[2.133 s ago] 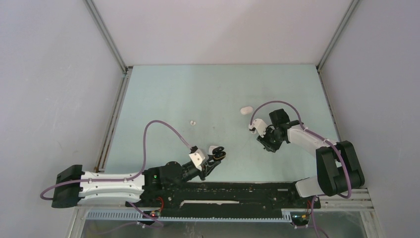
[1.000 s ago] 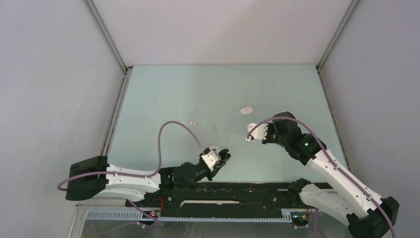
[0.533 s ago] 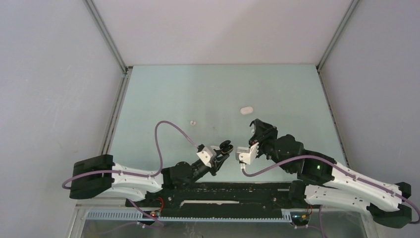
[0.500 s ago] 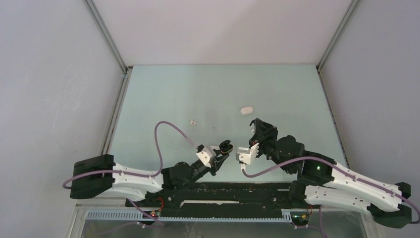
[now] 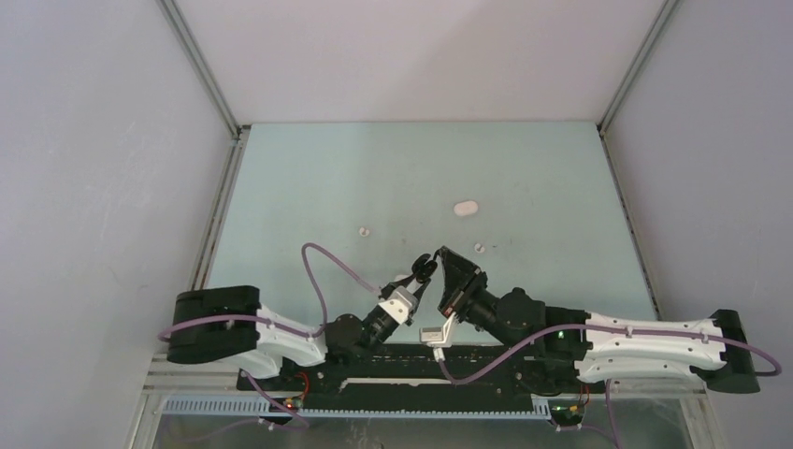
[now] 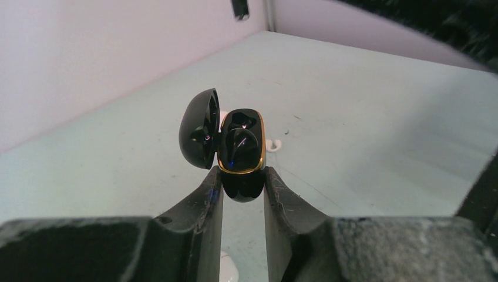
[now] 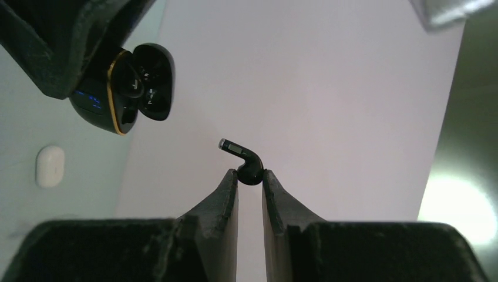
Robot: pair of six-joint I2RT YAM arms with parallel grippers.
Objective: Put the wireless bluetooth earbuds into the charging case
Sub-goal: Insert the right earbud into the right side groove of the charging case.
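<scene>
Now we pinch black earbud (image 7: 246, 163) in right gripper (image 7: 249, 178); left gripper (image 6: 242, 187) clamps open case (image 6: 241, 147). Case sits upper left of earbud in right wrist view, stem pointing there.

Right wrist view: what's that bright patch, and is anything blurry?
Right wrist view: glare blooms lower right; the small black stemmed earbud is sharp. Left wrist view: the left hand's base blurs; the open glossy black case shows blue glints.

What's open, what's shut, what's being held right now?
black charging case: lid open, held aloft.
left gripper: shut on black charging case.
black earbud: gripped, outside the case.
right gripper: shut on black earbud.
white case: closed, on table.
white earbuds: loose on table.
</scene>
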